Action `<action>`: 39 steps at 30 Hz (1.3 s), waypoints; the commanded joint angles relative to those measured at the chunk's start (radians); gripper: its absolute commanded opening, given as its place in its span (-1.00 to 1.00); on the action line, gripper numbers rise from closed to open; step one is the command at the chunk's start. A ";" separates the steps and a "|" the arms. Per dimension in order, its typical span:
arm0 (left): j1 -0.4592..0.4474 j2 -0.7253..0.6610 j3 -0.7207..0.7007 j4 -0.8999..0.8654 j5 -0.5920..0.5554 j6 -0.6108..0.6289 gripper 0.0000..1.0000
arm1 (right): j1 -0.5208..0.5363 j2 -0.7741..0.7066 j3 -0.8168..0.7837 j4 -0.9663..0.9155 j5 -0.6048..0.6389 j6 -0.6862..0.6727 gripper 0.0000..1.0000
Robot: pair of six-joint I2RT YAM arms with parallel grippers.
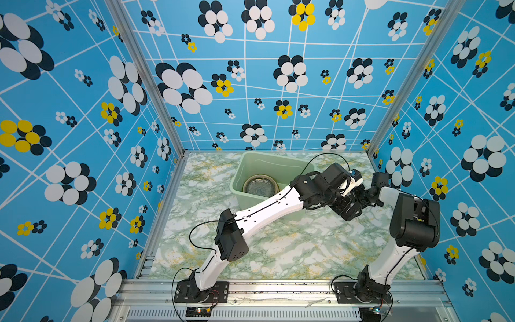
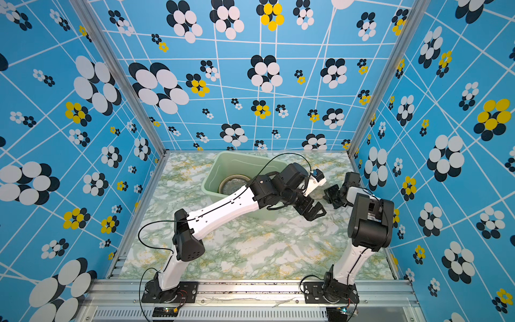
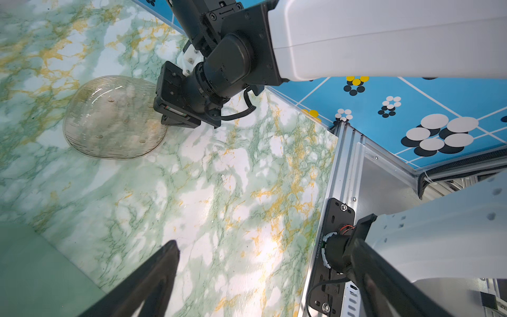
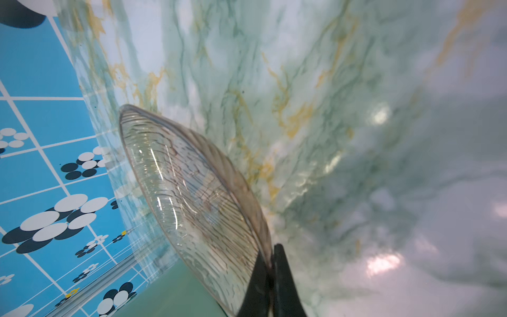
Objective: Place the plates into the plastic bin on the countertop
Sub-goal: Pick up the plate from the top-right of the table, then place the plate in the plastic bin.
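My right jaws are pinched shut on the rim of a clear ribbed glass plate (image 4: 192,197), which is down at the desk (image 1: 278,251) just right of the mint-green plastic bin (image 1: 245,167). I cannot tell whether it is lifted. My left jaws gape wide beside the bin, holding nothing. Another plate sits inside the bin.

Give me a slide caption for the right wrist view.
Right gripper pinches the rim of a clear ribbed glass plate, marble countertop behind, green bin close by.
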 commanded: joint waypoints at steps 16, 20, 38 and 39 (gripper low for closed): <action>0.068 -0.457 -0.228 0.006 -0.209 0.102 0.98 | 0.133 -0.448 0.287 -0.539 0.101 -0.088 -1.00; 0.185 -0.663 -0.491 0.093 -0.244 0.060 0.98 | 0.254 -0.443 0.382 -0.595 0.128 -0.069 -1.00; 0.704 -1.162 -1.024 -0.009 -0.311 0.073 0.98 | 0.782 0.026 0.851 -0.682 0.235 -0.115 -1.00; 0.709 -1.165 -1.036 -0.003 -0.314 0.068 0.98 | 0.800 0.063 0.879 -0.681 0.234 -0.116 -1.00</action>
